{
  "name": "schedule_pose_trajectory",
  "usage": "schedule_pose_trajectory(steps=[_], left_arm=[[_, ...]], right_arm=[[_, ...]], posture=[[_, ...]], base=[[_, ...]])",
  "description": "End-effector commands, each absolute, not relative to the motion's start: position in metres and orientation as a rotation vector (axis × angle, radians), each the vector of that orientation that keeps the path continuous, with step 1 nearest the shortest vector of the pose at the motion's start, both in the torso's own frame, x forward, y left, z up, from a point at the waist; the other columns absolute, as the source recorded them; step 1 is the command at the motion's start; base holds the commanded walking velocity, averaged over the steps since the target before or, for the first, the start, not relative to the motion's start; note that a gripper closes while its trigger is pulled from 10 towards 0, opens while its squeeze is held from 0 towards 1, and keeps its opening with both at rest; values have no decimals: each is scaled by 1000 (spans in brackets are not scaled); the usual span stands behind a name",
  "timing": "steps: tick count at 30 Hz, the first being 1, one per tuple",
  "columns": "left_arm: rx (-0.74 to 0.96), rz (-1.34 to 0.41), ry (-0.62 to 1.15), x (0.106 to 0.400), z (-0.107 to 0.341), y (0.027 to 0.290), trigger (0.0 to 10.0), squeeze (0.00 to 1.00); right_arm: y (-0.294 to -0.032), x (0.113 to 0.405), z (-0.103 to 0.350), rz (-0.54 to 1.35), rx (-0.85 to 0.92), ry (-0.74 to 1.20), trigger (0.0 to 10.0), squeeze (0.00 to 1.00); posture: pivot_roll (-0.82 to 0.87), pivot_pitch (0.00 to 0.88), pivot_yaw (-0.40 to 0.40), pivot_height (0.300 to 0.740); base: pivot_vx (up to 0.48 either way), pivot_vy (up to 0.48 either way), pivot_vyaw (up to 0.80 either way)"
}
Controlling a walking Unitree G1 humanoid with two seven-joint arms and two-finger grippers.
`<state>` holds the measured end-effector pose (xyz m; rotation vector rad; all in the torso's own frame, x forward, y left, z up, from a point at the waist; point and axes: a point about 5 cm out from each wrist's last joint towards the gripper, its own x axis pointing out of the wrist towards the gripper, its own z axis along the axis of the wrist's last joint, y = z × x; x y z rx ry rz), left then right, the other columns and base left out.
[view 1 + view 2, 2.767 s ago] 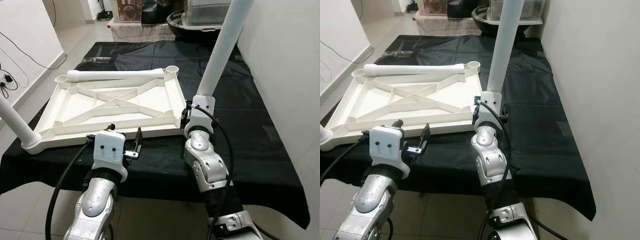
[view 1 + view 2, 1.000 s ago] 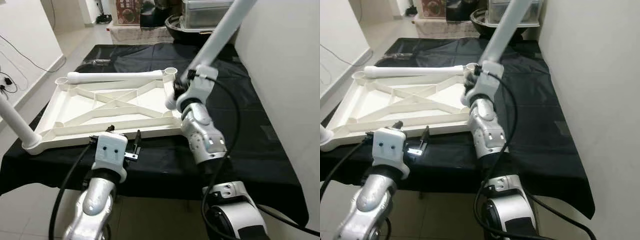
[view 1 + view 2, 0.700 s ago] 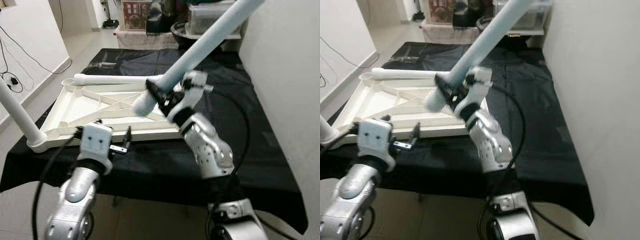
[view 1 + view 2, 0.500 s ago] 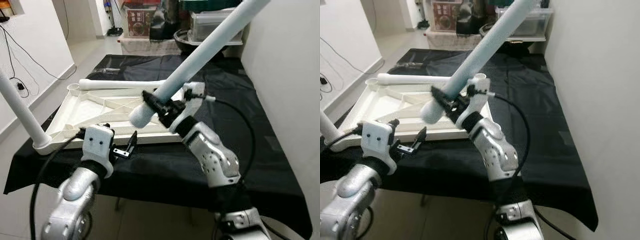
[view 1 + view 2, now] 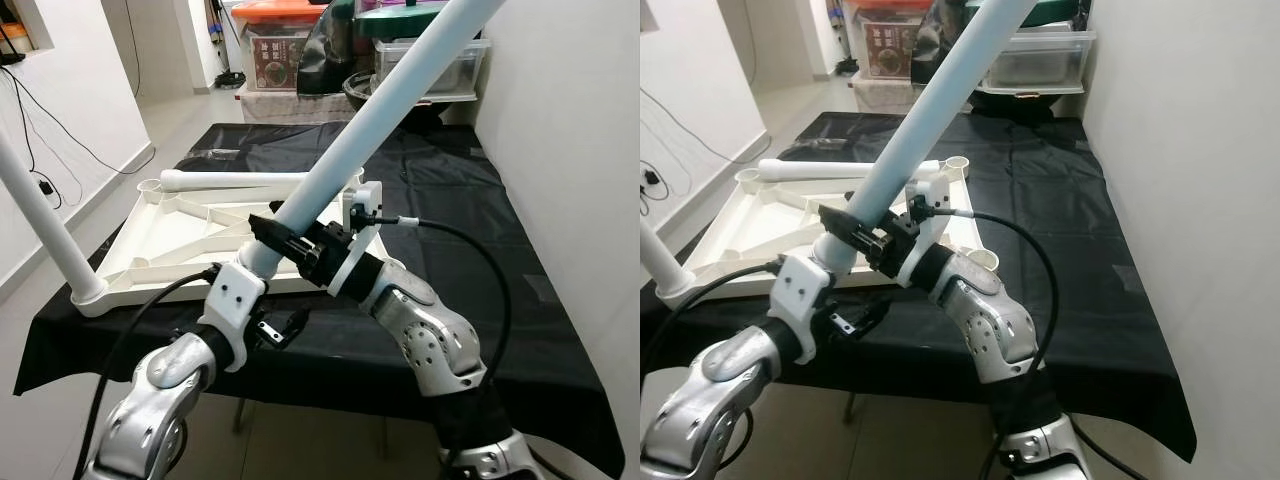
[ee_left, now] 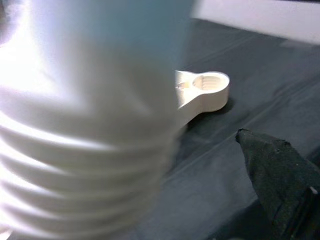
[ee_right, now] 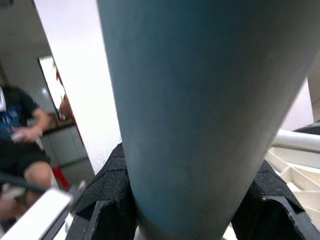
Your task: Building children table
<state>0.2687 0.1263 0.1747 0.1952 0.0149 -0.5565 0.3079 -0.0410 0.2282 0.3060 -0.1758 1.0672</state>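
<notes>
Left eye view: right gripper [image 5: 290, 238] clenched around a pale tube leg [image 5: 380, 105], held slanting above the black-covered table [image 5: 470, 230]. Left gripper [image 5: 283, 330] sits just under the leg's lower end; its fingers are open. White tabletop frame [image 5: 180, 240] lies upside down behind, one leg [image 5: 40, 215] standing in its near-left corner.

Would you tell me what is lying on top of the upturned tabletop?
A loose leg lies across the tabletop's far edge. The right end effector holds another leg above it, hiding part of the near right corner.
</notes>
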Motion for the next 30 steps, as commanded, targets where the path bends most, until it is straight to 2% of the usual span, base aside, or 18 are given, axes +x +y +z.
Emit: schedule_pose_trajectory(steps=[1, 2, 8, 20, 30], left_arm=[[239, -547, -16, 272, 181, 129, 10000, 0], [289, -561, -25, 272, 182, 128, 10000, 0], [312, -532, 11, 269, 167, 130, 10000, 0], [407, -376, -40, 281, 171, 146, 10000, 0], [405, -364, -49, 285, 168, 146, 10000, 0]], right_arm=[[-37, 305, 224, 1085, 260, -170, 0, 0], [-39, 308, 221, 1054, 231, -165, 0, 0], [-46, 322, 227, 934, 224, -196, 0, 0], [-45, 312, 217, 1044, 179, -151, 0, 0], [-42, 306, 218, 1106, 204, -142, 0, 0]], posture=[[13, 6, 36, 740], [16, 5, 34, 740], [17, 4, 34, 740], [13, 15, 28, 740], [12, 19, 28, 740]], base=[[0, 0, 0], [0, 0, 0], [0, 0, 0], [0, 0, 0], [0, 0, 0]])
